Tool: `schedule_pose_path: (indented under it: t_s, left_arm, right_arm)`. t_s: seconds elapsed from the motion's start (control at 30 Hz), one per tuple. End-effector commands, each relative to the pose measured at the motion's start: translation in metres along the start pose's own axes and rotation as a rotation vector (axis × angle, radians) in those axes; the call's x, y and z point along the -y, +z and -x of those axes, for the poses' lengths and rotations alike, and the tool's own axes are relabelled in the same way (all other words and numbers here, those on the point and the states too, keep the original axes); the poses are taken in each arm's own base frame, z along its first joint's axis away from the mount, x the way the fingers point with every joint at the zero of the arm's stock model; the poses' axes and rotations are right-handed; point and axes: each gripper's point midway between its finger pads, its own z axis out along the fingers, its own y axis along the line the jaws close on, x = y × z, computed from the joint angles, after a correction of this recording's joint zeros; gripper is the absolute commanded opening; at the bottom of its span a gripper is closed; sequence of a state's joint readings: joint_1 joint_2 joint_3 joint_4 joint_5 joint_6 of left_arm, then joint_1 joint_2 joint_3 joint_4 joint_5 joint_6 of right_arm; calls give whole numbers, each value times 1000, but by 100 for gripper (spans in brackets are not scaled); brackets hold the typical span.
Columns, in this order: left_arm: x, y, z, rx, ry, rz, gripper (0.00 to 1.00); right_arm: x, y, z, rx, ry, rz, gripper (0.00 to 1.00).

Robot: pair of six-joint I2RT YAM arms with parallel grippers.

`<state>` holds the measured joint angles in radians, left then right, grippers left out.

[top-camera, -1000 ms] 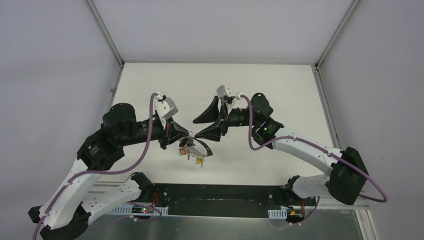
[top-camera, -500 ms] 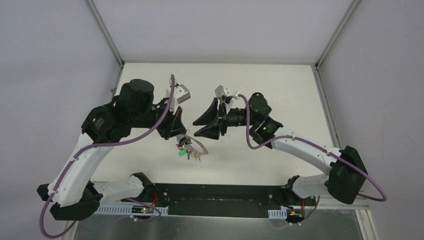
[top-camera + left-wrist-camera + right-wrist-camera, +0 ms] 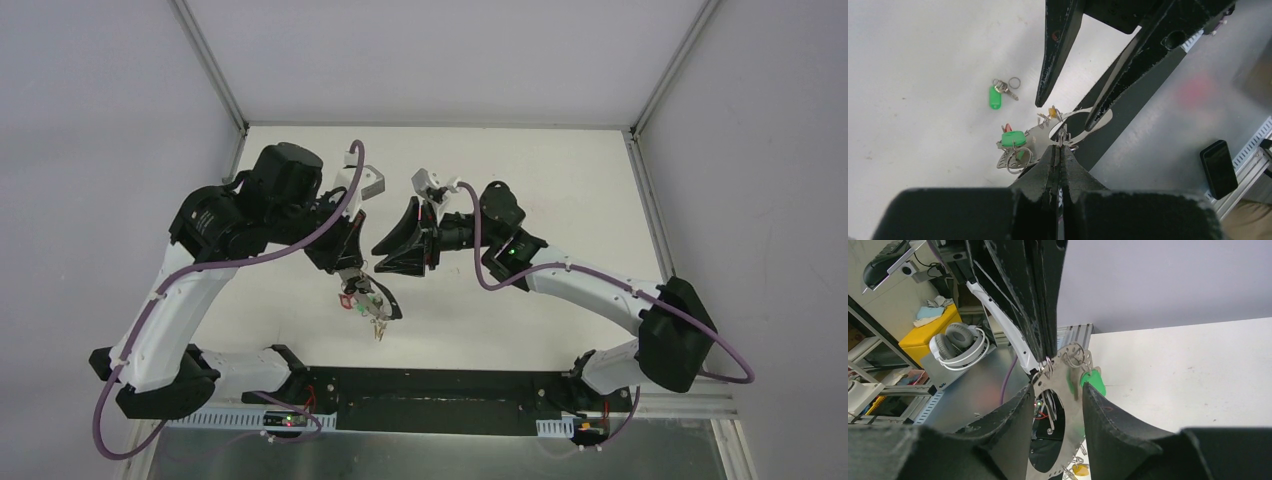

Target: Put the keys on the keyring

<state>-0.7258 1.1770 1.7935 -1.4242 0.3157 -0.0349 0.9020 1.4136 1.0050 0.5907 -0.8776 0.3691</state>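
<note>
- left jaws: clamped shut on the rim of the keyring (image 3: 1035, 139), pinching the thin plate edge-on.
- keyring: held up off the counter (image 3: 923, 75), between the two arms. A green cap (image 3: 1013, 138), a red cap, a yellow cap and a black cap hang from it on small split rings.
- right jaws: apart, one finger on each side of the ring plate. The right wrist view shows the plate in the gap. Can't tell whether a pad touches it; by my read nothing is clamped.
- green-capped key (image 3: 994, 96): lies loose on the counter with small rings attached, apart from both sets of jaws. Not on the keyring.
- black-capped key: hangs from the keyring, just below the left jaws.
- step in hand (judgement): the right side takes a second hold on the ring to steady it or take it over.
- to do it well:
  - Close on bare plate, away from the dangling keys, so no cap or split ring gets trapped under a pad.
  - Land apart from the left pinch point so the fingers don't collide.
  - Keep the plate square to the pads; it is thin and could twist or slip out.
  - Close slowly, with the left hold kept firm until the right is seated.
- risk: the ring pivots about the single pinch and the keys swing into the gap.
- progress: early; picking up the loose key comes after this.
</note>
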Motion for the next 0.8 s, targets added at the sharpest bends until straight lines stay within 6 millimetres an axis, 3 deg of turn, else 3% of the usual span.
schedule_pose_path:
  t_s: [0.0, 0.33, 0.43, 0.7, 0.77]
  left_arm:
    - [-6, -6, 2, -19, 3, 44, 0]
    - [-8, -6, 3, -31, 19, 56, 0]
    - [-8, -7, 2, -30, 20, 58, 0]
    - [-9, -8, -1, -32, 20, 59, 0]
    - [-9, -9, -1, -28, 40, 61, 0]
  right_arm:
    - [-14, 13, 27, 56, -57, 70, 42]
    - [-15, 29, 24, 75, -14, 105, 36]
    - [-17, 33, 24, 74, -2, 131, 29]
    - [-19, 36, 23, 73, 2, 149, 0]
    - [-19, 36, 21, 68, 7, 152, 0]
